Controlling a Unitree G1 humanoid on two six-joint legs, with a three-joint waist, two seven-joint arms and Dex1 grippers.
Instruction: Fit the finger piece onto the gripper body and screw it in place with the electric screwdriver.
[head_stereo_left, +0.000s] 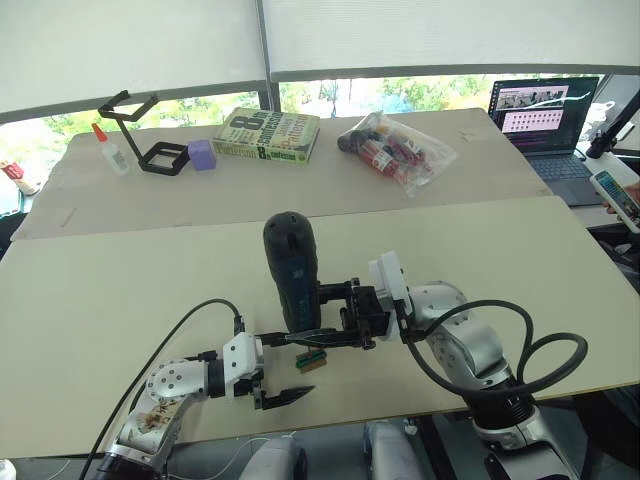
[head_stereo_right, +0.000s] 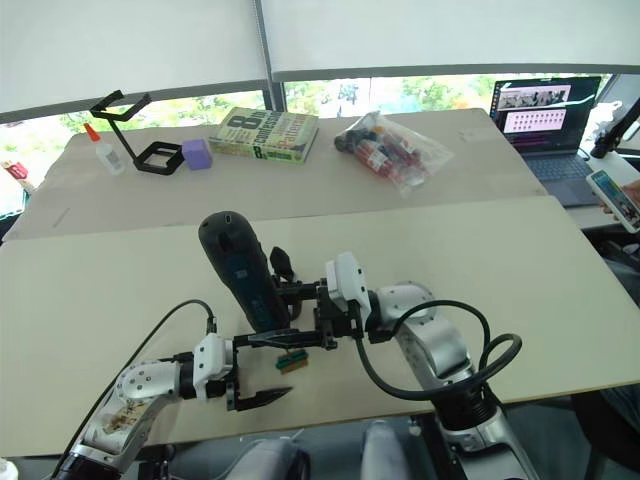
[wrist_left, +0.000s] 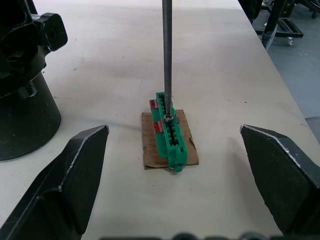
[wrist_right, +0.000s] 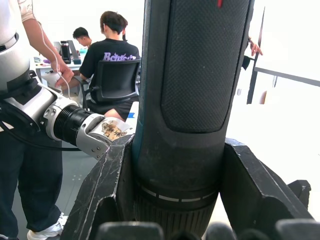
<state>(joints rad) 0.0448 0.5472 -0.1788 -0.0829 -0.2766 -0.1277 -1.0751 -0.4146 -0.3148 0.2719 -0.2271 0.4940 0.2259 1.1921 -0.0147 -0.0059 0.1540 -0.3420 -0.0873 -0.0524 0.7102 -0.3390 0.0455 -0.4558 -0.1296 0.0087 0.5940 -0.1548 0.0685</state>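
The near pale beige flat-topped desk (head_stereo_left: 120, 290) carries a small green slotted plastic block (wrist_left: 171, 134) resting on a brown cardboard square (wrist_left: 150, 150). The far desk (head_stereo_left: 480, 165), same beige finish, abuts it behind. On it lie a white glue bottle with red cap (head_stereo_left: 110, 150), a black wire-frame stand (head_stereo_left: 150, 135), a lilac cube (head_stereo_left: 202, 154), a green-covered book (head_stereo_left: 266, 135), a clear plastic bag of markers (head_stereo_left: 395, 148) and an open laptop (head_stereo_left: 550, 125).

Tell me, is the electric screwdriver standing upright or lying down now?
Upright, slightly tilted. The right gripper holds the electric screwdriver by its body, and its bit points down onto the green block.
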